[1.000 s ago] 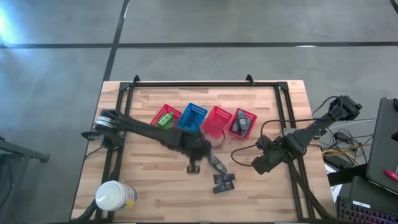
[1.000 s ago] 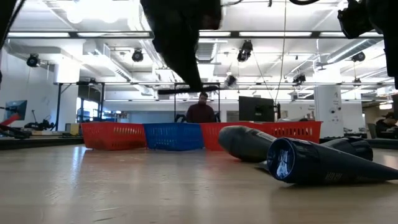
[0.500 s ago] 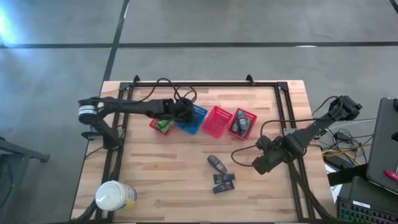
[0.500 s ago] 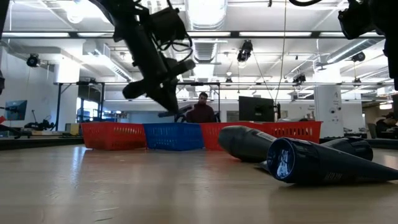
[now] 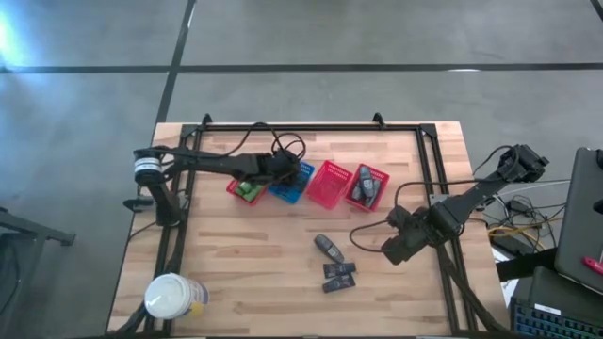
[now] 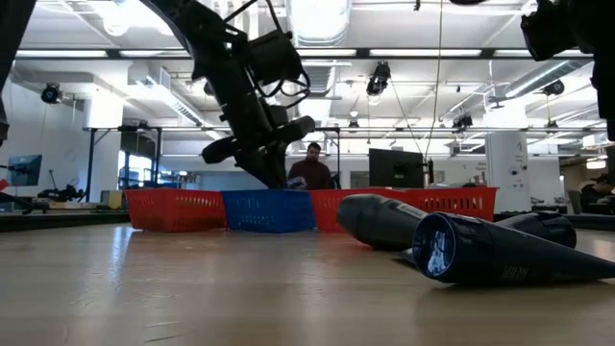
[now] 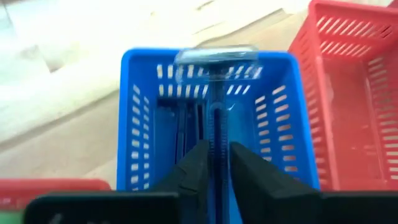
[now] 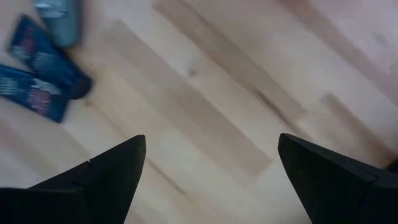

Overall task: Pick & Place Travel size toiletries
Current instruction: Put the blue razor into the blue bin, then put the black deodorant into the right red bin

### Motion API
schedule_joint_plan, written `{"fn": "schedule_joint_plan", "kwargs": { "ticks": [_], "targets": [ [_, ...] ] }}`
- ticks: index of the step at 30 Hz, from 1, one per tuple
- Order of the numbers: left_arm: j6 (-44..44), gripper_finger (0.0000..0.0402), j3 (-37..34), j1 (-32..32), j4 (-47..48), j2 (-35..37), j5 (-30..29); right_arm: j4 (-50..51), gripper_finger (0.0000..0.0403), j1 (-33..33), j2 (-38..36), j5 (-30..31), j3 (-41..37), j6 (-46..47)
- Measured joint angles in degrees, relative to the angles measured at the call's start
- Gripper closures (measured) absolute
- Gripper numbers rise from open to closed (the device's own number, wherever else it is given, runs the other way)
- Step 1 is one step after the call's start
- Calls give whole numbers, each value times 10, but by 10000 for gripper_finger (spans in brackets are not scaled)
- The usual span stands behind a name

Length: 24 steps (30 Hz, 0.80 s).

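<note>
My left gripper [image 5: 288, 173] is over the blue mesh basket [image 5: 300, 185], opening to let go of a thin T-shaped stick [image 7: 215, 93] with a clear head. Bright-green bottles [image 5: 248, 187] lie in the far-left red basket. Dark grey containers [image 5: 364, 185] lie in the far-right red basket. Another grey container [image 5: 327, 248] and two black packets [image 5: 338, 276] lie flat on the table in the middle. My right gripper [image 5: 396, 248] is open and touches nothing, to the right of them. My left gripper has the stick's handle [image 7: 215, 134] between its two fingers [image 7: 194, 167]. The fingers slant down from the table's left and lie along the handle. The head [image 7: 215, 57] points away from the gripper, over the blue basket's far wall; whether it touches the wall I cannot tell.
Four baskets stand in a row at the table's far middle; the red basket [image 5: 330, 183] beside the blue one shows nothing inside. A large white jar [image 5: 174, 297] stands at the near left corner. A dark frame [image 5: 311, 127] runs along the table's edges. A person [image 6: 309, 171] shows far behind.
My left gripper has swung from beside the grey container in the table's middle toward the far side, carrying the stick. It now stands lower, just over the blue basket. The container and packets have stayed in place.
</note>
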State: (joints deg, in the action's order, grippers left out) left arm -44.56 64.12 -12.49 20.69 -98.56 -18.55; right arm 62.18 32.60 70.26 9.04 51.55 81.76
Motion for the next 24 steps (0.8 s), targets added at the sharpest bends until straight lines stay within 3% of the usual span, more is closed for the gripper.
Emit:
{"fn": "schedule_joint_plan", "kwargs": {
  "ticks": [9,15,20,24],
  "targets": [
    [67,215,23,2,40,24,11,-190,39,-22,23,3,-4,-51],
    [223,193,23,48,87,112,39,-371,39,-69,107,0,16,-95],
    [314,198,14,86,137,197,49,-276,39,-112,193,-47,90,-114],
    [313,200,-12,95,133,256,101,-233,39,-134,265,-48,161,-141]
  ]
}}
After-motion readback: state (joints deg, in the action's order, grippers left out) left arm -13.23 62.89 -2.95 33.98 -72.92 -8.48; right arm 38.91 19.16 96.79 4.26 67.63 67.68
